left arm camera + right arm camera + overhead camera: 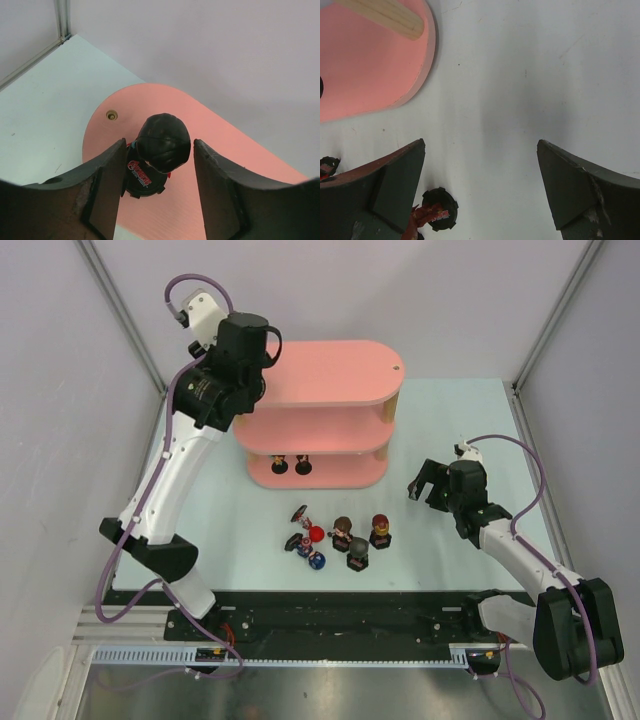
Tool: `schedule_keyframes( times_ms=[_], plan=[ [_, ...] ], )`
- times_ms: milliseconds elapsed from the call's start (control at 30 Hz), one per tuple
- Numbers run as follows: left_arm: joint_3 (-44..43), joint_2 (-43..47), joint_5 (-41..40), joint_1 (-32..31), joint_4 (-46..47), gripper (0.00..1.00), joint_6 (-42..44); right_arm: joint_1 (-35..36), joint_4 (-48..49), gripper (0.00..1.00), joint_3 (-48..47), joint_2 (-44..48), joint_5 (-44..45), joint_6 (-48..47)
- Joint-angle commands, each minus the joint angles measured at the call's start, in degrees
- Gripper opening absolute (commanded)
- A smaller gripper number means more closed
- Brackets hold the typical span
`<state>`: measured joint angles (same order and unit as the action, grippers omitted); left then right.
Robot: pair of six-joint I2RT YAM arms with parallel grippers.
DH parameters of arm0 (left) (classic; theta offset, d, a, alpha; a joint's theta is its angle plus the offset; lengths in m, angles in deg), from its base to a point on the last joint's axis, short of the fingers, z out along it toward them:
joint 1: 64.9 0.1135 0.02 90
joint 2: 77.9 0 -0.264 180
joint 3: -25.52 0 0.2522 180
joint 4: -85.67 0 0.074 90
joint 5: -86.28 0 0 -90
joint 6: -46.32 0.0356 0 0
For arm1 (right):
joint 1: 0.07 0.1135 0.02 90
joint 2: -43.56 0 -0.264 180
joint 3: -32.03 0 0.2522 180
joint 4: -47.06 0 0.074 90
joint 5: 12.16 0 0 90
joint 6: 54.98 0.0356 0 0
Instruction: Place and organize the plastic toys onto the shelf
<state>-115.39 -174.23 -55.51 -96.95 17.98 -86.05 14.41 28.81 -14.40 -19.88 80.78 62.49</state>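
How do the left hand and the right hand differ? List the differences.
The left hand closely flanks a black-headed toy; the right hand gapes wider, no toy between its tips. The left hand hangs over the top of the shelf; the right hand over the table. Both are open.

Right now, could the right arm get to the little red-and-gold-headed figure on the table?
Probably yes. The right gripper hangs open near the red-gold figurine, with only bare table between them. The dark-haired figurine close beside it might crowd the fingers.
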Motion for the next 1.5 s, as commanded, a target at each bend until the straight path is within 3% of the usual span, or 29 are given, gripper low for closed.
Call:
schedule_keyframes(
  times_ms=[0,533,733,1033,1467],
  plan=[
    [0.4,1.9,0.6,0.5,1.7,0.65,0.7,-0.3,0.7,1.00,-1.0,-0.5,-0.4,0.7],
    [3.1,4.3,2.9,0.9,7.4,0.82,3.4,-0.6,1.0,1.00,-1.1,-1.1,-0.7,0.7],
    [10.2,9.6,8.1,0.9,17.4,1.00,7.4,-0.9,0.8,1.00,-1.1,-0.8,-0.9,0.5],
    [17.2,18.0,11.0,0.9,24.0,1.00,13.2,-2.1,1.4,1.00,-1.1,-1.0,-2.2,0.5],
    [55.8,48.3,18.3,0.9,29.7,1.00,15.9,-0.2,2.8,1.00,-1.1,0.7,-5.1,-1.2]
  ],
)
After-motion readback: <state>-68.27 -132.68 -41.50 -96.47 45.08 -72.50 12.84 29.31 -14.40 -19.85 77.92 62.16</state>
